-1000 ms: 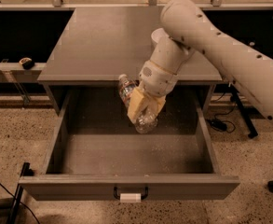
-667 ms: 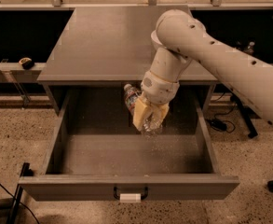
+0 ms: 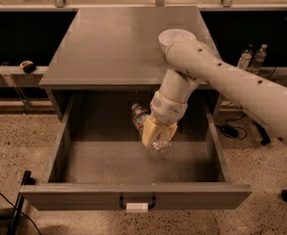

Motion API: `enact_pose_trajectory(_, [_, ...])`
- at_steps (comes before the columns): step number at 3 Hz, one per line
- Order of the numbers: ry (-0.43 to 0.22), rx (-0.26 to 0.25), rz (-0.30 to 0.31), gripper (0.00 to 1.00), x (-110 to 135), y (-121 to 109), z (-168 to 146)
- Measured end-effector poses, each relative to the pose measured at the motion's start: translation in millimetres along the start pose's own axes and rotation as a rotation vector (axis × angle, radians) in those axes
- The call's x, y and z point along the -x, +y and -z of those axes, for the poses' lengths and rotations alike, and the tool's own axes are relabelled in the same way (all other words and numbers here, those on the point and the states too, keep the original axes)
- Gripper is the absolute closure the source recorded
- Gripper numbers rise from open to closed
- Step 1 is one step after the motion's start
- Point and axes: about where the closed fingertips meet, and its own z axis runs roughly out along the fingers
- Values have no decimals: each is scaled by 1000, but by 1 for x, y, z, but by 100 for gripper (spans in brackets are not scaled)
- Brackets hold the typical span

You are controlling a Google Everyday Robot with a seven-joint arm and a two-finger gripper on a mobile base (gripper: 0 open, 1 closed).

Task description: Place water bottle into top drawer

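The top drawer [image 3: 59, 146] stands pulled open below the grey cabinet top, its black handle with a white tag [image 3: 137, 207] at the front. My gripper [image 3: 156, 133] reaches down into the drawer from the right and is shut on the water bottle [image 3: 149, 129], a small clear crinkled bottle. The bottle lies tilted, its neck pointing up and left, its base down near the drawer floor at mid-depth. I cannot tell whether it touches the floor.
A white bowl [image 3: 175, 37] sits on the cabinet top [image 3: 113, 43], partly hidden by my arm. Two slim labelled bottles [image 3: 252, 58] stand on the right shelf. A small dark object [image 3: 27, 66] lies on the left shelf. Cables lie on the speckled floor at right.
My gripper has lowered the water bottle deeper into the drawer and moved it slightly forward. The arm's elbow has swung partly off the bowl.
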Motion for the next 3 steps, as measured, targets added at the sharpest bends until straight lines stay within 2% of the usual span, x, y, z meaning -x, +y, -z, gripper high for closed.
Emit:
enact_pose_trajectory(1, [-56,15,12,100,11,26,-47])
enact_pose_trajectory(3, [-70,19,13,50,14,28,-55])
